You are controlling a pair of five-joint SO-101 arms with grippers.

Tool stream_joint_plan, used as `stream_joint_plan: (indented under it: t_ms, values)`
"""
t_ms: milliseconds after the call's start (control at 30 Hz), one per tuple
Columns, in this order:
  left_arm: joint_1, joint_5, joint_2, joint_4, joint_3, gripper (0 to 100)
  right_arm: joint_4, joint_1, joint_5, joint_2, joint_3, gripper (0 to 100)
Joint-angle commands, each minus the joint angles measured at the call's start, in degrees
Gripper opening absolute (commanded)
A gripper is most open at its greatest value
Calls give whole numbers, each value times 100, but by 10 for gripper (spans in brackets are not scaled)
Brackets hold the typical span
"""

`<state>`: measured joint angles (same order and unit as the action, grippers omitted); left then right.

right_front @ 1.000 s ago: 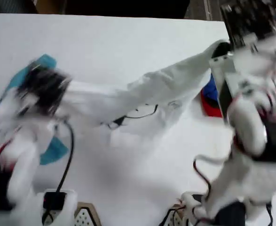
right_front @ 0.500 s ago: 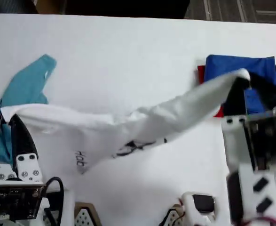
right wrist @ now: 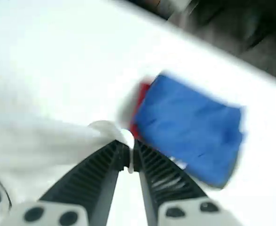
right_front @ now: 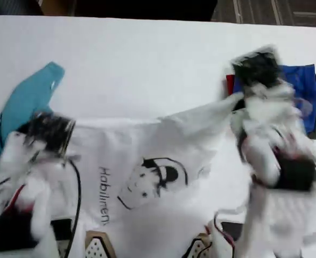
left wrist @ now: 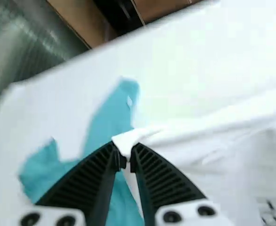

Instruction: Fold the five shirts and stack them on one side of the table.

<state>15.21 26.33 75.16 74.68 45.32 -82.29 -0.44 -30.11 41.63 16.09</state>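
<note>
Left gripper (left wrist: pixel 123 160) and right gripper (right wrist: pixel 128 160) each pinch a corner of the white shirt (right_front: pixel 147 166), jaws closed on cloth.
Half a second ago the shirt was a twisted band; now it spreads print-up at the table's (right_front: pixel 147 54) 6 o'clock edge. The left arm is at 9 o'clock by the teal shirt (right_front: pixel 28 102), the right at 3 o'clock by the folded blue shirt (right_front: pixel 303 88).

white shirt (right_front: pixel 147 177) spread wider, front now upward
</note>
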Motion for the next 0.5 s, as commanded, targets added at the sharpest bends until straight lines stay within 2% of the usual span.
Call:
stream_joint_plan:
  t_ms: [0, 167, 367, 467]
  values:
    - [35, 457, 18, -343, 1464, 25, 505, -409, 9, -251, 1723, 21]
    - [44, 1204, 26, -457, 2686, 25, 1807, -514, 0, -541, 3068, 21]
    - [62, 1468, 26, -668, 3266, 25, 3512, -488, 9, -1218, 4026, 21]
    - [527, 1873, 26, -624, 3257, 25, 4084, -488, 35, -1604, 4378, 21]
